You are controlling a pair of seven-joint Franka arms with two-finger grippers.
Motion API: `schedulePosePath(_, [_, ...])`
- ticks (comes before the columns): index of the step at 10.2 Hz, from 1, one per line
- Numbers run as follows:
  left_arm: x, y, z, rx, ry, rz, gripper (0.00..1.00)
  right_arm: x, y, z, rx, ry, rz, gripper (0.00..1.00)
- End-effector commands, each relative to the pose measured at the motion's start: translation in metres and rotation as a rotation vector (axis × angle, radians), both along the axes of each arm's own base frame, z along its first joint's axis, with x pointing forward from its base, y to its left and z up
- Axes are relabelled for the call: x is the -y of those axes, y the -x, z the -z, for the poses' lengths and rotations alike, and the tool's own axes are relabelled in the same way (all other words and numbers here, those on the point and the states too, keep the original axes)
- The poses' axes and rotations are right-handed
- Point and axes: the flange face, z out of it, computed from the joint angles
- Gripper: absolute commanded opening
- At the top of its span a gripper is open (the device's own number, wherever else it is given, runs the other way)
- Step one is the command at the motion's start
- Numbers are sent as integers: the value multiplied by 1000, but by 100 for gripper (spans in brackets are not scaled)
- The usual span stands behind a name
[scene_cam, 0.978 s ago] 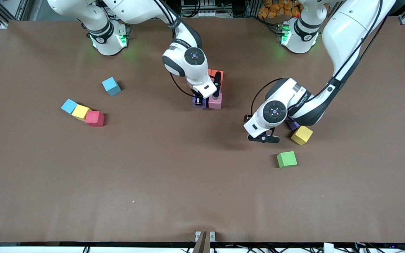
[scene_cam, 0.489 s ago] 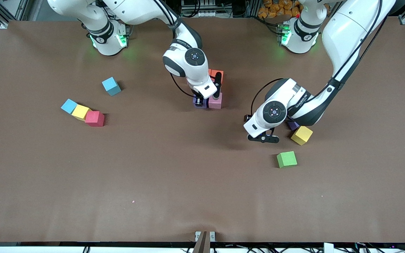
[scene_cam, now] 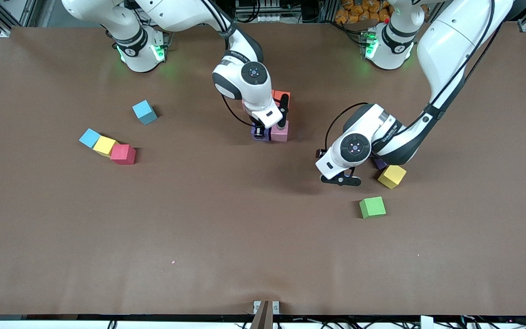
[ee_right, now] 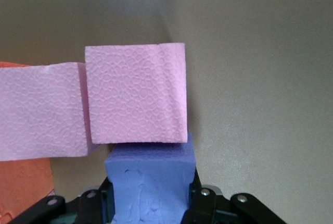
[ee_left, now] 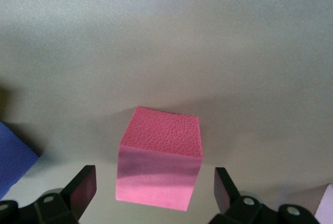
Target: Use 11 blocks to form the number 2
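Blocks for the numeral lie scattered over the brown table (scene_cam: 263, 256), described here from the front camera's edge toward the robots' edge. A green block (scene_cam: 372, 207) sits alone toward the left arm's end; slightly farther, a yellow block (scene_cam: 391, 176) lies beside a purple block (scene_cam: 380, 162) that is mostly hidden under the left arm. The left gripper (scene_cam: 341, 179) hangs low just beside these with its fingers spread wide and empty; its wrist view shows a pink block (ee_left: 160, 159) lying on the table between the open fingertips (ee_left: 83, 190), not yet gripped. Toward the right arm's end, a red block (scene_cam: 123, 154), a yellow block (scene_cam: 104, 145) and a light-blue cube (scene_cam: 89, 137) touch in a diagonal row, with a second light-blue cube (scene_cam: 144, 112) farther on and apart. Near mid-table the numeral is begun: the right gripper (scene_cam: 259, 132) is clamped on a purple block (ee_right: 150, 182), pressed down just beside a pink block (scene_cam: 280, 131); a second pink block (ee_right: 41, 110) touches that one, and an orange block (scene_cam: 282, 97) lies farther still. Judged step: seating this purple block in the figure. Next, the right fingers should part and lift straight up without dragging the neighbours, while the left gripper closes squarely on its pink block.
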Motion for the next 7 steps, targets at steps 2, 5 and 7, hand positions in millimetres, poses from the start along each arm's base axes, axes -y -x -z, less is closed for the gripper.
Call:
schedulePosePath(2, [-1,2,2,13,-5,29,100,-8,0,0,4,-4,14,41])
schedulePosePath(5, [-1,4,9,1,0,43,100,-12,0,2,11,-2,8,41])
schedulePosePath(7, [-1,5,11,-1,9,57,100,-15,-1,6,14,1,9,41])
